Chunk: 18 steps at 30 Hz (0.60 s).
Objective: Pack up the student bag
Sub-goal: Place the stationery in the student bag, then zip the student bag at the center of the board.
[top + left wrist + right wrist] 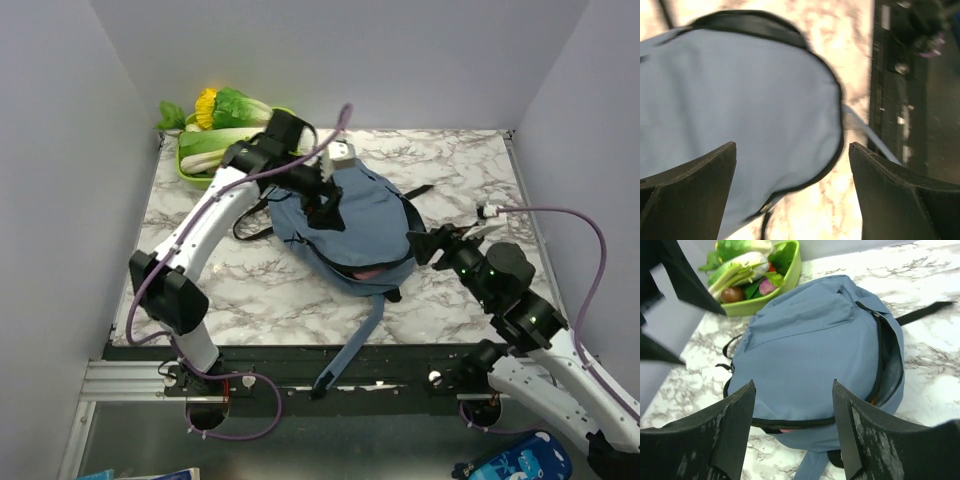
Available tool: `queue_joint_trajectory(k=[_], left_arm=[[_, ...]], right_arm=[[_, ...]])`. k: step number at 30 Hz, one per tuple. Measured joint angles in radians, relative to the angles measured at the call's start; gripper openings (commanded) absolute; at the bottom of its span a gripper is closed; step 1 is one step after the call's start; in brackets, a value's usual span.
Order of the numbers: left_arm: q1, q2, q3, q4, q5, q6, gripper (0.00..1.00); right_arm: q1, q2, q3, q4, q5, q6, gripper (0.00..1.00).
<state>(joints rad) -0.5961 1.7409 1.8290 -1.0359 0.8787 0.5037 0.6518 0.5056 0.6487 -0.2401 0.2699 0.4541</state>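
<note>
Marbled table [480, 170] carries the student bag [360, 215], zip gaping; my left gripper [792, 145] hangs over it, jaws wide apart, my right gripper [793, 382] beside it likewise parted, empty

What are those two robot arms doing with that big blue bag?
They are packing a large soft dusty-blue fabric backpack that lies on the white marbled table. The left pincer hangs wide open over the backpack, holding nothing. The right pincer, open too and empty, points at it from the right side. The backpack's zip gapes open, and something pink shows inside. A lime-green bowl of vegetables sits at the far left corner.
</note>
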Motion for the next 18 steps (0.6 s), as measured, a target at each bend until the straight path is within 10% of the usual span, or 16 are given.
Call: queue_joint_trajectory(k=[8, 18], left_arm=[[0.439, -0.127, -0.146, 0.195, 0.001, -0.106, 0.99], [0.628, -0.15, -0.42, 0.29, -0.02, -0.22, 0.99]], right_arm=[[0.138, 0.589, 0.352, -0.034, -0.163, -0.293, 0.82], [0.287, 1.043, 0.598, -0.064, -0.373, -0.83, 0.8]])
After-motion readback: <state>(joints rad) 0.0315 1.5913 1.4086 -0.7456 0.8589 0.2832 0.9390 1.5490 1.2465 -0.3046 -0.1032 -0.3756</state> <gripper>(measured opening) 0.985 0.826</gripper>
